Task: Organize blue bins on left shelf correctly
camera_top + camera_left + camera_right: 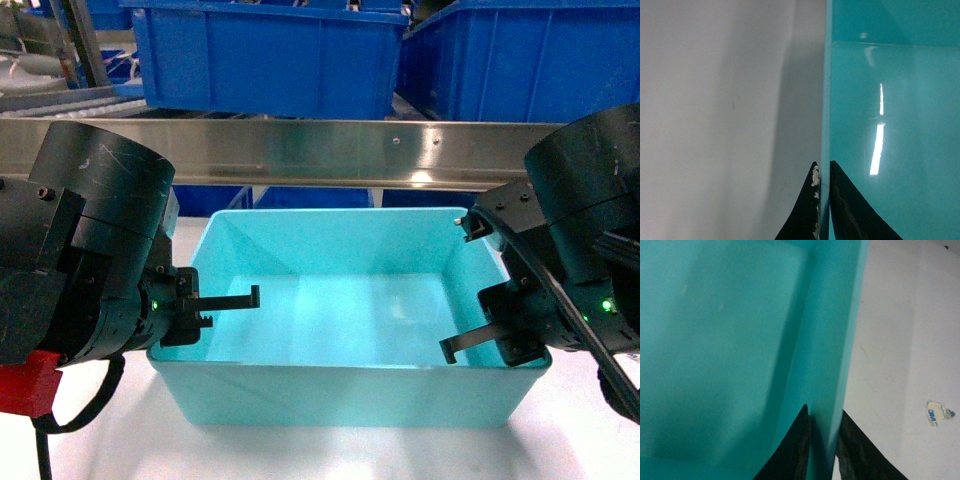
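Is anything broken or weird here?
Nothing looks broken. The bin is empty and sits straight on the white table, each gripper pinching a side wall. One oddity: a small torn sticker lies on the table beside the bin's right wall.

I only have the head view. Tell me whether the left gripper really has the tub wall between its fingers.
Observer: Yes. In the left wrist view the left gripper has one finger on each side of the turquoise bin wall, pinched tight.
Operator: Now report the right side.
Observer: The right gripper straddles the opposite wall the same way, one finger inside, one outside.
Operator: Check the table beside it.
Observer: A small white sticker lies on the white tabletop, outside the bin, apart from the fingers.
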Motion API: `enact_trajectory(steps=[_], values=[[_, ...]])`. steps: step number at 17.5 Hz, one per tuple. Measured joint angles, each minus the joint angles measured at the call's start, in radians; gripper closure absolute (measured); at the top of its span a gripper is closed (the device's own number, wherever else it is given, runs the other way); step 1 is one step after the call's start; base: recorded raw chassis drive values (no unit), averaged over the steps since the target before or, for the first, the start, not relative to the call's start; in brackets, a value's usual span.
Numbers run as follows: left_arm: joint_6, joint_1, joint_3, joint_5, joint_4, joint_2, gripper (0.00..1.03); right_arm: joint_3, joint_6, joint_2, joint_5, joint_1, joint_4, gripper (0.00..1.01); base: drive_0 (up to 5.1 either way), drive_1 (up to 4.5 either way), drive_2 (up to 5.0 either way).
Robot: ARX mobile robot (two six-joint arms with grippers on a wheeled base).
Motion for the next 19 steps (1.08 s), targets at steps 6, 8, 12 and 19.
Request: enact_trajectory(steps=[6, 8, 12, 19], values=[[-0.004, 0.000, 0.000, -0.002, -0.001, 0.000, 1.01, 0.000, 0.053, 0.000, -0.010, -0.005, 0.007, 0.98, 0.0, 0.00, 0.0], [0.002, -0.002, 0.000, 0.000, -0.003, -0.008, 1.01, 0.000, 0.061, -0.006, -0.024, -0.005, 0.000, 0.98, 0.0, 0.00, 0.0], [0.027, -0.018, 0.003, -0.002, -0.024, -0.074, 1.01, -0.017, 0.059, -0.073, -0.086, -0.033, 0.006, 0.98, 0.0, 0.00, 0.0], [0.043, -0.021, 0.003, -0.023, -0.011, -0.113, 1.01, -0.027, -0.023, -0.151, -0.112, -0.044, 0.031, 0.98, 0.0, 0.00, 0.0]])
